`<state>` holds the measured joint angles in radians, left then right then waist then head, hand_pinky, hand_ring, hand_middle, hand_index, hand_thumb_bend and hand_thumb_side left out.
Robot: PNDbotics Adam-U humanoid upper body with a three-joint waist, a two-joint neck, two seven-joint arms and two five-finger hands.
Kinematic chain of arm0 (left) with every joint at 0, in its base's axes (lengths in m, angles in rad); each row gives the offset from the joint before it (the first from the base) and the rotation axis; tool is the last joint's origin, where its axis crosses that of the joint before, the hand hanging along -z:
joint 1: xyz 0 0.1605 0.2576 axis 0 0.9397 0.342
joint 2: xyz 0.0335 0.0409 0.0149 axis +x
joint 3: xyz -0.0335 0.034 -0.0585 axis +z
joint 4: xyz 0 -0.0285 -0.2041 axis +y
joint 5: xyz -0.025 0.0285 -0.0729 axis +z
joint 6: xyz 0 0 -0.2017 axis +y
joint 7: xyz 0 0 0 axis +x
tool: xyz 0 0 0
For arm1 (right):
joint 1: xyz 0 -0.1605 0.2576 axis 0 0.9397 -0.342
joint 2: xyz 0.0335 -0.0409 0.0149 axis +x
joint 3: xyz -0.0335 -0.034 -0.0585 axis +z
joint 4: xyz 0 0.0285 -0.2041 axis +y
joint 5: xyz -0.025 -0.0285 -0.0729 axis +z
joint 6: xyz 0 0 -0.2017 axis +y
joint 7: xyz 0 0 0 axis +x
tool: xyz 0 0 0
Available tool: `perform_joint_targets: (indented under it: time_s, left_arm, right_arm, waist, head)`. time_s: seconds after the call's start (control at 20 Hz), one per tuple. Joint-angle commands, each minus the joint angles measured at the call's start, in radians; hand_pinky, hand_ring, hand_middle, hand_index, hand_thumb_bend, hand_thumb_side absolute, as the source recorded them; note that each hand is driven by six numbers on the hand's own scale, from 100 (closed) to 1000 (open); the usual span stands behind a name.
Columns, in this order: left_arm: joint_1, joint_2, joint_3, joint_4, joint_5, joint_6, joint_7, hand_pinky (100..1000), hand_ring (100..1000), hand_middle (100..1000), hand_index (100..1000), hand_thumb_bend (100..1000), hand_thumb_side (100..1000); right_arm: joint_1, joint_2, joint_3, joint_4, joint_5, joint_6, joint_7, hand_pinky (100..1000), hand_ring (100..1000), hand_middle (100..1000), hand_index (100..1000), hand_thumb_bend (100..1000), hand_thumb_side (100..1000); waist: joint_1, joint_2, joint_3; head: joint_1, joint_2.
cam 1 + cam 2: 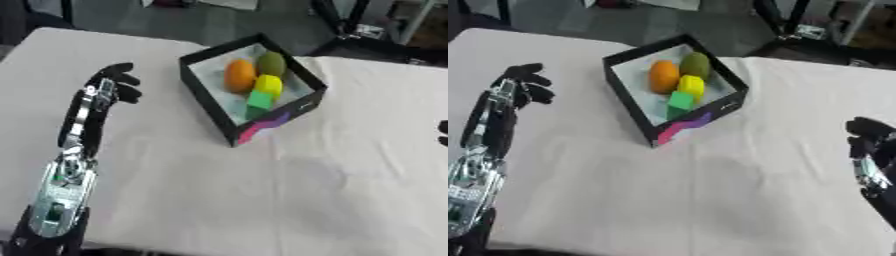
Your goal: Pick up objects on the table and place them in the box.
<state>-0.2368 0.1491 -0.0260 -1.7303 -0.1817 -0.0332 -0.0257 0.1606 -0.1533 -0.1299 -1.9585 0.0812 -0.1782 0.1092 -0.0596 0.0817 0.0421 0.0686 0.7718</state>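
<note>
The counter (pixel 332 190) is covered with a white cloth, and its near part is seen empty at 6 o'clock.

At 9 o'clock, the left robot hand (pixel 116 82) is held over the cloth at the end of a long black and silver arm that comes in from 7 o'clock. Its fingers are bent a little and relaxed, and nothing is held in them. It is well apart from the box.

At 3 o'clock, the right robot hand (pixel 870 142) is seen at the edge of the right eye view. Its dark fingers are curled a little, and nothing is held in them either. It is also well apart from the box.

Farther back, toward 12 o'clock, the black box (pixel 210 105) is set on the cloth, turned at a slant. A pink and purple patch is seen on its near corner. Four things are packed close together inside it: a green block (pixel 259 100) is nearest, a yellow block (pixel 269 84) is just behind it, an orange ball (pixel 239 75) is at its 10 o'clock, and a round olive-green thing (pixel 272 63) is farthest back.
</note>
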Motion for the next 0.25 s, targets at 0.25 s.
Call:
perform_joint_targets:
  time_s: [0.25]
  left_arm:
    - [-0.002, 0.02, -0.003, 0.002, -0.008, 0.002, 0.003, 604, 577, 588, 807, 100, 989]
  right_arm:
    - [-0.001, 0.033, -0.009, -0.006, 0.068, 0.032, -0.027, 822, 825, 723, 802, 100, 550]
  waist:
    - [0.006, -0.026, -0.006]
  head:
    - [-0.021, -0.002]
